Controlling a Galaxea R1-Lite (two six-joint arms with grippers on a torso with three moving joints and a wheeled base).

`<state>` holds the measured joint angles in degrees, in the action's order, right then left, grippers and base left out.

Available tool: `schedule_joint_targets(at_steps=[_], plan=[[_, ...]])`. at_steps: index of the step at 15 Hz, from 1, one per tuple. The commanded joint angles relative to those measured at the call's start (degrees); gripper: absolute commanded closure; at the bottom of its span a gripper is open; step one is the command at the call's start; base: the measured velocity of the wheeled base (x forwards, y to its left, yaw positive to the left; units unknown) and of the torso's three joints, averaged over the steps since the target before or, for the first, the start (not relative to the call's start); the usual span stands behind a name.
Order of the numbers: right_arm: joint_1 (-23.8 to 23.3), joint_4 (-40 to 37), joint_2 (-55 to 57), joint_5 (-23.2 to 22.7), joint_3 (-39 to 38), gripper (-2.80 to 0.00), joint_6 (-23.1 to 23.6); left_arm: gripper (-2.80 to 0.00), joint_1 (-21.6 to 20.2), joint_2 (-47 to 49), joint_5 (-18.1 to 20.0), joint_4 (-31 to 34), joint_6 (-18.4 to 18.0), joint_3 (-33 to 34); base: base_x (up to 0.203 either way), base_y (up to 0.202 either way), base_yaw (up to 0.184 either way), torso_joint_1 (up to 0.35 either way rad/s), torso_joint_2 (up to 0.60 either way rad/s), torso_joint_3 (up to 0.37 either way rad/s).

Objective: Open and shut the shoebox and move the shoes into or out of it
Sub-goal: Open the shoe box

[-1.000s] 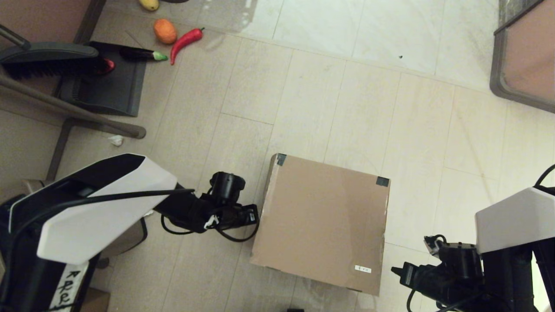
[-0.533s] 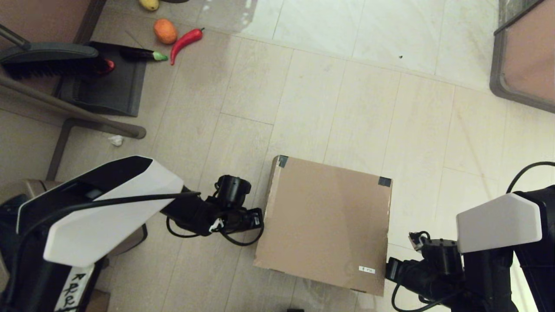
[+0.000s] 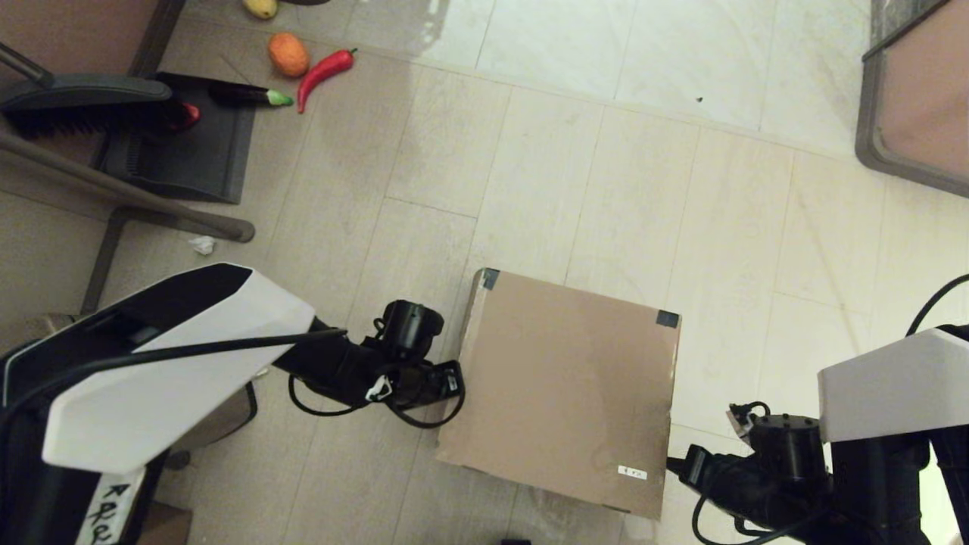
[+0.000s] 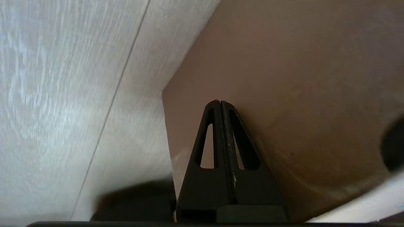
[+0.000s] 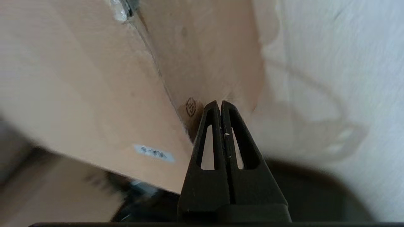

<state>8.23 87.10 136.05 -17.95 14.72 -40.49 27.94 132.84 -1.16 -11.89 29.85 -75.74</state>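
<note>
Cardboard fills the middle of the scene: the shoebox (image 3: 564, 390) sits shut on the floor (image 3: 590, 136), a large flat brown box with a plain matte lid, black tape (image 3: 490, 278) at the two far lid corners and a small white label (image 3: 632, 472) near the robot's-side edge — its dark print too small to read from the head view, and smeared in the right wrist view. A round stamped mark (image 5: 191, 107) shows on the box's side wall in that same view, its letters not legible. The left end effector (image 3: 454, 378) is pressed up against the left side wall of the box, its two black triangular fingers (image 4: 217, 138) closed tip to tip and holding nothing. The right end effector (image 3: 674, 465) sits at the box's near right corner, just beside the label, its jaws likewise closed together on nothing. Handwritten dark characters run down a white strip on the left arm (image 3: 106, 507), but they cannot be made out. The floor is pale beige tile with thin grout lines and a slightly glossy sheen. At the far left lie a red chilli (image 3: 325, 70), an orange fruit (image 3: 288, 54), a dark eggplant (image 3: 246, 94) and a yellow fruit (image 3: 260, 7), next to a black dustpan (image 3: 185, 144) and broom head (image 3: 87, 106) — a crumpled scrap of white paper (image 3: 202, 244) lies nearer.
</note>
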Motion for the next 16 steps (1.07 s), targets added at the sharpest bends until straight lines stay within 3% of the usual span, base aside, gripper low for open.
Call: schedule_joint_targets(at_steps=[1,11,16], plan=[[0.0,0.6,-3.3,-1.1,-1.6,0.0,-1.9,0.0,0.7,-2.2,0.0,0.7,0.9,0.1,0.0,0.0,0.0,0.0,0.0,0.0],[0.0,0.6,-6.9,-2.4,-4.9,0.0,-3.5,0.0,1.3,-6.2,-0.1,2.1,2.0,2.6,0.0,0.0,0.0,0.0,0.0,0.0],[0.0,0.6,-10.4,-5.3,-6.1,0.0,-8.8,0.0,1.9,-8.5,-0.2,3.6,2.5,2.5,0.0,0.0,0.0,0.0,0.0,0.0]])
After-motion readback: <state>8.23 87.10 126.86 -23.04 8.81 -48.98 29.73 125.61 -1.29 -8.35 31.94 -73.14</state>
